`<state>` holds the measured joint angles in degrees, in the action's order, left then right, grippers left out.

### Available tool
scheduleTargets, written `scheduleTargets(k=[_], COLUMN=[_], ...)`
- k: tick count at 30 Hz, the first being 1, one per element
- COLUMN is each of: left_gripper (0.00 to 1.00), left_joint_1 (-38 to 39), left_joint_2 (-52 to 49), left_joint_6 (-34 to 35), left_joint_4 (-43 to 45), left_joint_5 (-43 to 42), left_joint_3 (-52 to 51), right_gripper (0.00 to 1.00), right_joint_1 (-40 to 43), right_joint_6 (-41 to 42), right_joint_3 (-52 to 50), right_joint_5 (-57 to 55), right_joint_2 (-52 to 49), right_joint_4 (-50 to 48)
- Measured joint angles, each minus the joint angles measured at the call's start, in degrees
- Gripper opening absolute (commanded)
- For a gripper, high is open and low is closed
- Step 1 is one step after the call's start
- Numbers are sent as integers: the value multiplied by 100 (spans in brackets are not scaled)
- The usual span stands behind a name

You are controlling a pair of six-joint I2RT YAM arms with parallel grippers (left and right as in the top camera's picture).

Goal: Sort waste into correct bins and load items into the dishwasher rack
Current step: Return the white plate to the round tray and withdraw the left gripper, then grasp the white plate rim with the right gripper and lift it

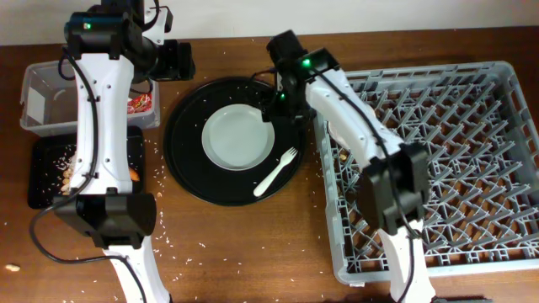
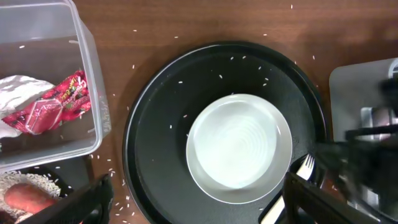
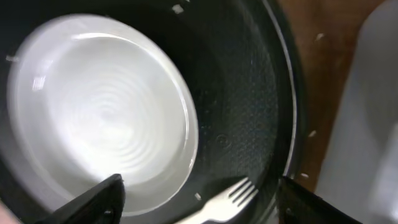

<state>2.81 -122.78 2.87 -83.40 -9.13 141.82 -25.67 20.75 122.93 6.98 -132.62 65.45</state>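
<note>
Grey plastic rack [image 1: 472, 168] fills the right side of the table, pegs up. Round black tray [image 1: 187, 172] sits centre, just left of the rack. Clear tub [image 1: 38, 97] at far left; shallow black tray [image 1: 42, 172] right beside it, nearer the arm bases. Pale grey plate [image 1: 238, 137] lies flat mid round tray. L gripper [image 2: 199, 186] hangs near round tray, jaws wide apart, nothing held. R gripper [image 3: 199, 193] low by plate's rim, jaws apart, nothing gripped. White fork [image 1: 276, 172] on round tray, beside plate's rim. Crumpled napkin [image 2: 15, 93] + red wrapper [image 2: 53, 102] in tub. Orange carrot [image 2: 28, 198] & rice scraps [image 2: 18, 180] in shallow tray; stray grains on the wood.
</note>
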Motion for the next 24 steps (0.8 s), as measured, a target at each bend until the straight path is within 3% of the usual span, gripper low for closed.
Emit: scheduleTargets(k=[8,12,13,14,20,24], left_gripper=[99,99,99,99,99,99], left_joint_1=[0,0,0,0,0,0], left_joint_2=[0,0,0,0,0,0], left_joint_6=[22,22,20,22,22,22], left_joint_4=[0,-2,0,0,0,-7], left_joint_5=[214,221,234,236,236,238], left_joint_3=[0,0,0,0,0,0], right_gripper=[45,23,9,5,4,4], right_joint_1=[-361,-363,-361,-352,-302,-90], right_joint_6=[155,286,291,321,352,299], right_joint_3=[0,2,2,2,35,352], right_joint_5=[0,2,-13,-22,98,131], right_joint_2=[-815,-951,-953,-960,-964,-949], right_joint_4=[-289,-341,-337,-339,-310,452])
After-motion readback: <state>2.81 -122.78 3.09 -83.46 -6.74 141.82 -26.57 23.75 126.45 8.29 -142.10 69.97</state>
